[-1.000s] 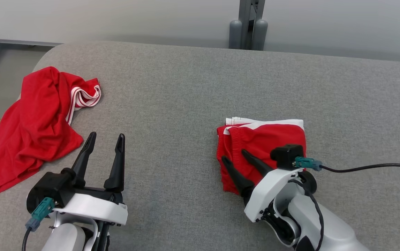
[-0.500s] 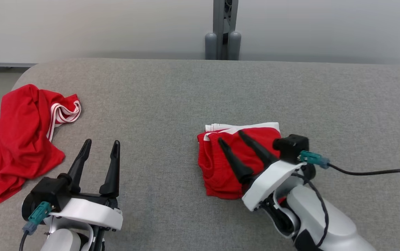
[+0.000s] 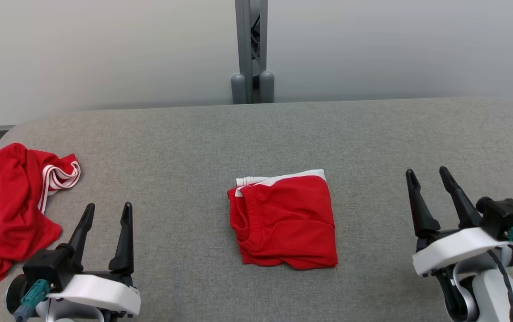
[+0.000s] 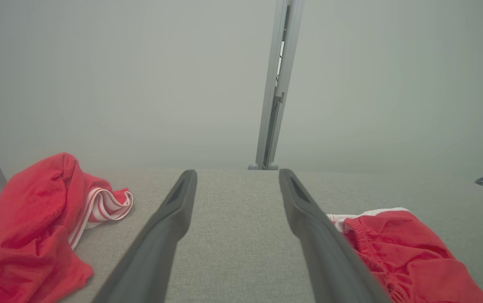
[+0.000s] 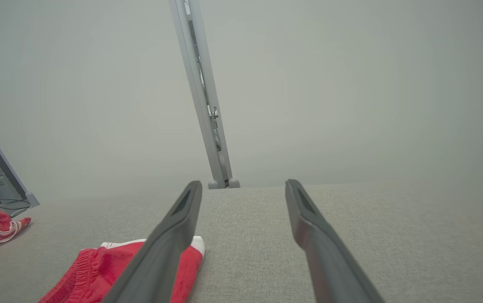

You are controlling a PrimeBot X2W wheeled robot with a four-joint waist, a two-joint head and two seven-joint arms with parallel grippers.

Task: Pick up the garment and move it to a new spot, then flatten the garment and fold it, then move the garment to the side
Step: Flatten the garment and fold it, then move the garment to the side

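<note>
Folded garment centre frame on tabletop. Both wide open, empty: left tool, right tool. For side move, suggest pinching through all layers, lifting level.

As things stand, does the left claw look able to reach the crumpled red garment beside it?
Probably yes. The left claw is open and empty, the crumpled red garment lies just to its left on the grey surface, and nothing stands between them.

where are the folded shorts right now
In the head view the folded shorts lie in the middle of the table, between the left tool and right tool, touching neither.
</note>
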